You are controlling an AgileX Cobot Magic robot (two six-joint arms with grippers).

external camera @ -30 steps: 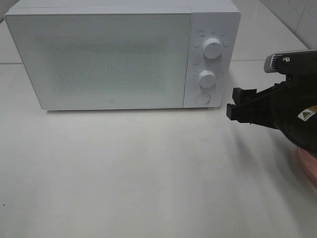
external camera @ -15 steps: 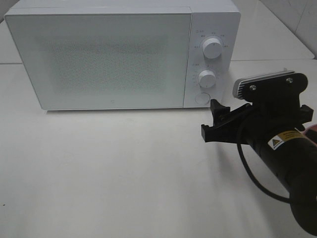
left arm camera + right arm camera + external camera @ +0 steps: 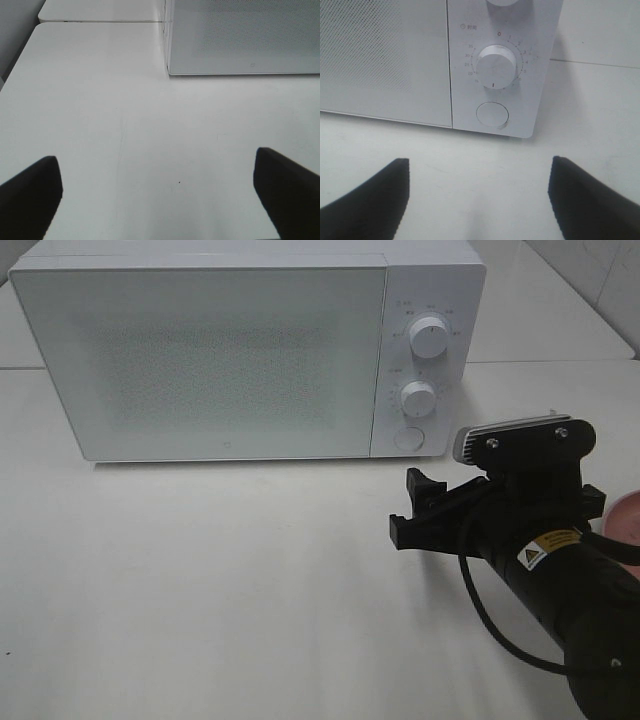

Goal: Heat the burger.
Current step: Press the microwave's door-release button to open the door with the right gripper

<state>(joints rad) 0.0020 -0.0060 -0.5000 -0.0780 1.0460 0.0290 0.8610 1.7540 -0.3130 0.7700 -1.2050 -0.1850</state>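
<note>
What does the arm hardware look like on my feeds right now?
The right arm is a black tube with a yellow-triangle warning label, a loose black cable and a silver-edged wrist camera mount. The right gripper has blocky black fingers. The left gripper shows as two dark fingers.

Right arm (image 3: 575, 590): matte black, round tubular body.
Right gripper (image 3: 407, 506): black, blocky, angular fingers.
Camera mount (image 3: 510, 432): pale grey ribbed bar on black plate, two silver screws (image 3: 492, 442).
Cable (image 3: 478, 605): thin, black, looping.
Label (image 3: 537, 552): white and yellow, black warning triangle.
Left gripper (image 3: 155, 160): dark fingertips with rounded corners.
</note>
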